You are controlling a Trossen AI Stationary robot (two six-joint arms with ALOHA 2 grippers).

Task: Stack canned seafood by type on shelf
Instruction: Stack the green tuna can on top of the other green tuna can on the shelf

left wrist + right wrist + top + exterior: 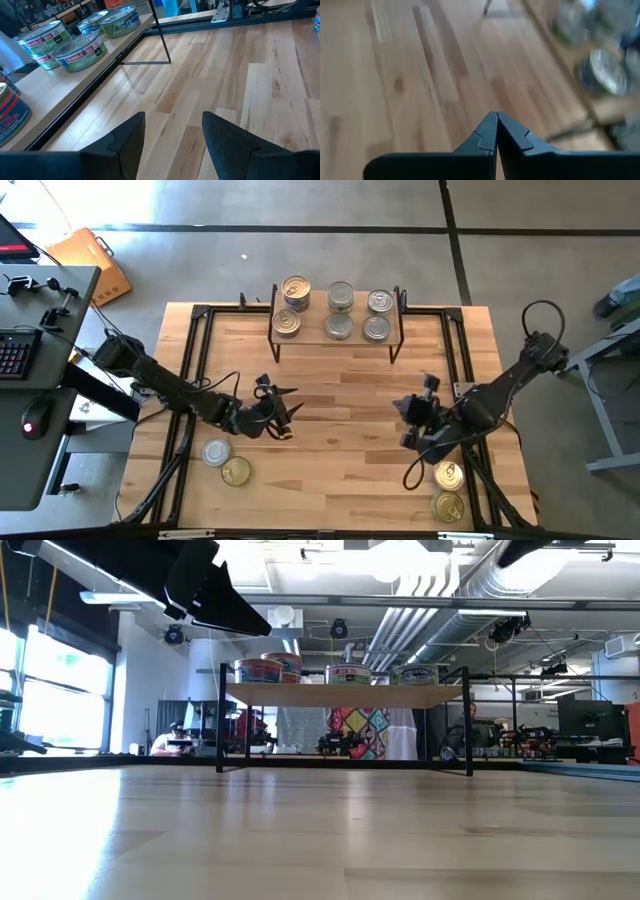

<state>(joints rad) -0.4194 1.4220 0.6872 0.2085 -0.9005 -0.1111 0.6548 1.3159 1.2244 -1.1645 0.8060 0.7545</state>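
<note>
Left gripper [284, 408] hovers over bare tabletop [340, 410] in front of the shelf [337, 332], toward its left end; its two dark fingers [127, 137] stand spread with only planks showing between them, holding nothing. Right gripper [412, 420] sits over the table in front of the shelf's right end, its fingers pressed tightly together with nothing between them.

On the shelf, eight tins stand in three groups: three gold-lidded tins [295, 290] at the left end, three silver-lidded ones [340, 296] in the middle, and two more silver-lidded ones [379, 303] at the right end. From the left wrist view, green-labelled tuna tins [80, 51] show on the shelf top, with a red-and-blue tin [11, 115] nearer the camera.

Well in front of the shelf, off its left end, a silver-lidded tin [216, 452] and a gold-lidded tin [237, 472] lie just beside each other on the table. Off its right end, two gold pull-tab tins [449, 475] rest near the table's front right corner
</note>
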